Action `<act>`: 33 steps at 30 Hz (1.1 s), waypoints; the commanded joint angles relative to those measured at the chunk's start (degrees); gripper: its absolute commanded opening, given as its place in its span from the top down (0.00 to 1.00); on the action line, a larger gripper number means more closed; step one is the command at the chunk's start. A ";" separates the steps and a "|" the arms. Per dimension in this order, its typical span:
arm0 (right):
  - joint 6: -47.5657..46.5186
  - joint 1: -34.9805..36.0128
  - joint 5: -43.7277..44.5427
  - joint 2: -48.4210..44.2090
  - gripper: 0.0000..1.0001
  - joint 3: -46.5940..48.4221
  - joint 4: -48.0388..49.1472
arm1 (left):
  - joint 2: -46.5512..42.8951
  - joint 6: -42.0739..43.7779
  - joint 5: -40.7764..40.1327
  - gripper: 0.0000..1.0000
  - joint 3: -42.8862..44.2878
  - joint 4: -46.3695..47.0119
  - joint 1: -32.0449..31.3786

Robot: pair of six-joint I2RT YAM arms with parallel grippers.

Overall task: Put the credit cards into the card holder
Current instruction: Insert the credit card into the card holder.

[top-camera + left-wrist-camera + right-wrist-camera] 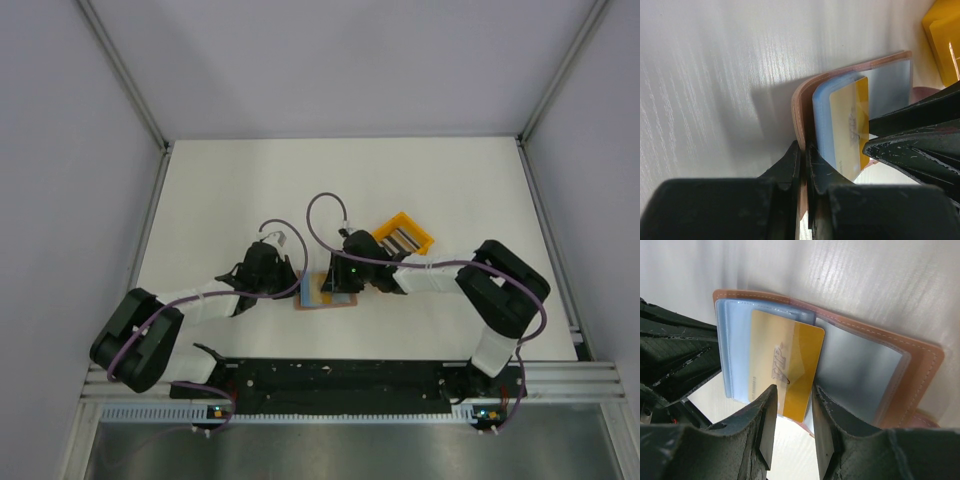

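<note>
My left gripper (805,155) clamps the edge of the card holder (801,105); the right gripper (792,410), jaws parted, straddles the gold card (785,360), seemingly half-seated, so I'd push it squarely down its slot

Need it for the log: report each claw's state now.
Left claw: closed on the card holder edge.
Right claw: open, astride the gold card, not gripping it.

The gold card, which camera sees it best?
The right wrist view: the gold card fills the middle, partly inside the wallet. The left wrist view shows it slanted and partly blocked. From above, it is just a small yellow patch.
</note>
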 commanded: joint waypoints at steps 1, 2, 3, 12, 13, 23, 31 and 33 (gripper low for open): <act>0.21 1.10 -2.47 1.33 0.66 1.83 2.43 | 1.43 0.95 -1.14 1.00 -1.66 -1.68 -0.08; 0.29 1.19 -2.74 1.33 0.66 1.91 2.87 | 1.43 0.87 -1.14 1.00 -1.66 -1.60 -0.08; 0.29 1.28 -3.26 1.41 0.66 2.00 3.31 | 1.43 0.78 -1.14 1.00 -1.75 -1.51 -0.08; -1.55 2.07 -2.30 1.33 0.69 3.23 5.07 | 1.60 0.95 -0.71 1.00 -1.66 -1.24 0.00; -1.55 2.07 -2.39 1.41 0.69 3.23 5.42 | 1.61 0.95 -0.79 1.00 -1.66 -1.24 -0.08; -0.32 1.98 -5.29 1.68 0.75 1.65 12.27 | 1.78 1.13 -0.53 1.00 -1.57 -1.07 -0.08; -1.46 2.07 0.67 -0.78 0.73 1.48 5.70 | 0.90 1.22 -0.70 1.00 -1.05 -2.12 -0.08; -2.69 2.07 3.66 -2.88 0.69 1.30 3.15 | 0.29 1.39 -0.62 1.00 -0.87 -2.74 -0.08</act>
